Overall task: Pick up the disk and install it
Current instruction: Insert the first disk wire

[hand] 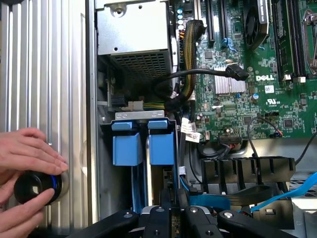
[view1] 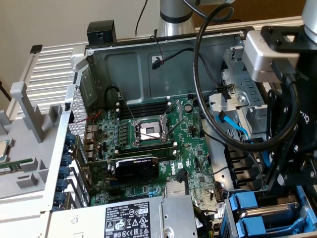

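Fingers (hand: 157,217): drawn close together at the bottom centre of the wrist frame, holding nothing.
Gripper (hand: 173,214): poised over the drive bay.
Drive carriers (hand: 126,148): two, blue-handled, side by side in the bay at centre frame.
Dell motherboard (hand: 257,74): upper right.
Power supply (view1: 133,218): bottom centre of the exterior frame, sticker facing up.
Person's hands (hand: 29,148): lower left of the wrist frame, cupped around a black cylinder (hand: 34,188) with a blue ring.
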